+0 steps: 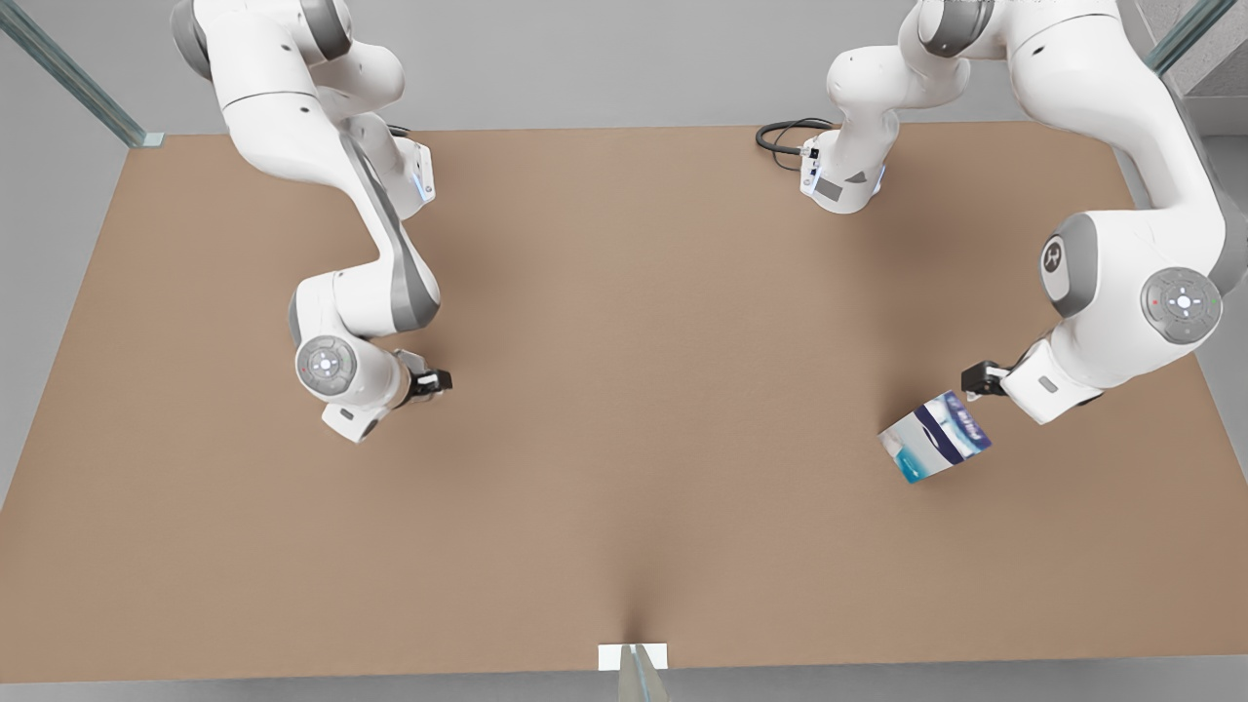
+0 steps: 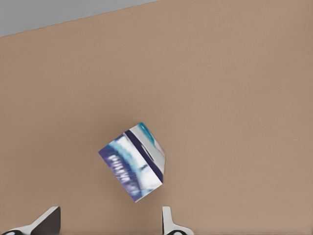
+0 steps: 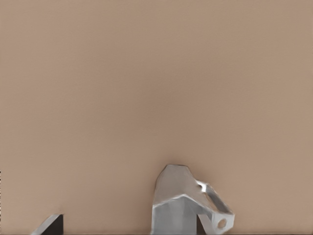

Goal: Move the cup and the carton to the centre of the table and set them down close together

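Left gripper [image 1: 975, 382], on the arm at the front view's right, hovers at about 1 o'clock of the small boxy carton [image 1: 934, 437], white with a dark navy band and light-blue print. In the left wrist view its two fingertips [image 2: 49, 221] stand spread wide, with the carton [image 2: 133, 162] ahead of them and not yet between them. The carton lies tilted on the plain matte brown rectangular table [image 1: 624, 507], at roughly 4 o'clock from the table's centre and well apart from it.

Right gripper [image 1: 434, 381], on the arm at the front view's left, sits low over the table at about 9 o'clock from the centre. In the right wrist view one dark fingertip [image 3: 51, 224] shows well to one side of the small shiny silver-grey faceted metal cup [image 3: 183, 203], which lies close to the camera with a holed tab projecting from it. Whether this gripper is spread or clamped on the cup cannot be told.

Judgement: both arms are posed at their objects for pickup. Neither object is at the centre yet, so the transport remains to be done. The carton's skewed orientation probably requires wrist rotation so the fingers meet flat faces.
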